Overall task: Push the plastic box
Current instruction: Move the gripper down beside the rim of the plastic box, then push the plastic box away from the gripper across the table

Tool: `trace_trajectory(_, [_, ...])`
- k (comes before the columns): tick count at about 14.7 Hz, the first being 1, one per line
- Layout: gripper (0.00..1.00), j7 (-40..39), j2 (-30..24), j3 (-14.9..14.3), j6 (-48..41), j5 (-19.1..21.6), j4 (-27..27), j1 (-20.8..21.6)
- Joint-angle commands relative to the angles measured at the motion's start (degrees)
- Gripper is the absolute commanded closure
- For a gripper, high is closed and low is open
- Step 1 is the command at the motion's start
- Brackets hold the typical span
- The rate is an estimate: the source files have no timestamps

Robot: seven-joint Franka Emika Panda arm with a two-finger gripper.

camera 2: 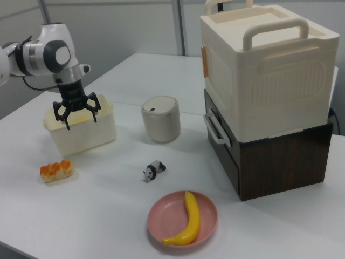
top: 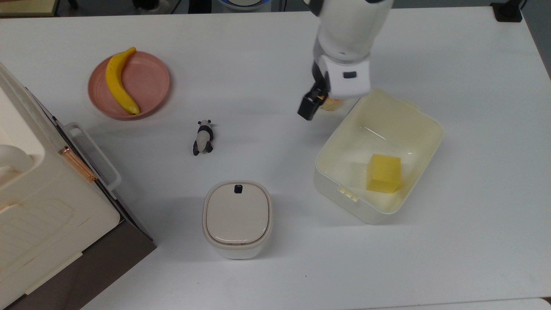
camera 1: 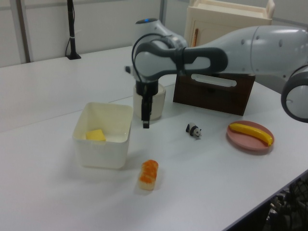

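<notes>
Gripper (camera 2: 76, 115), spread wide and holding nothing, hovers beside the plastic box (camera 2: 86, 135).

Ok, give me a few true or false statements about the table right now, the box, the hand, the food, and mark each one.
1. A yellow block lies inside the plastic box. True.
2. The hand is open. True.
3. The banana lies on the bare table. False: it lies on the pink plate.
4. The lidded bin stands inside the box. False: it stands on the table, apart from the box.
5. The panda lies on its own on the table between the plate and the box. True.
6. The hand holds the orange-topped bread. False: the bread lies on the table and the hand holds nothing.
</notes>
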Motion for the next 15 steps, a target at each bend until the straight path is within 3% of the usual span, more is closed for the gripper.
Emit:
trace_trajectory(1, [0.00, -0.7, 1.6, -1.0, 2.7, -0.7, 0.1, 2.3])
trace_trajectory(7, [0.00, 0.0, 4.8, -1.0, 8.3, -1.5, 0.5, 3.7])
trace_trajectory(15, [0.00, 8.6, 8.0, -1.0, 15.6, -3.2, 2.9, 6.2])
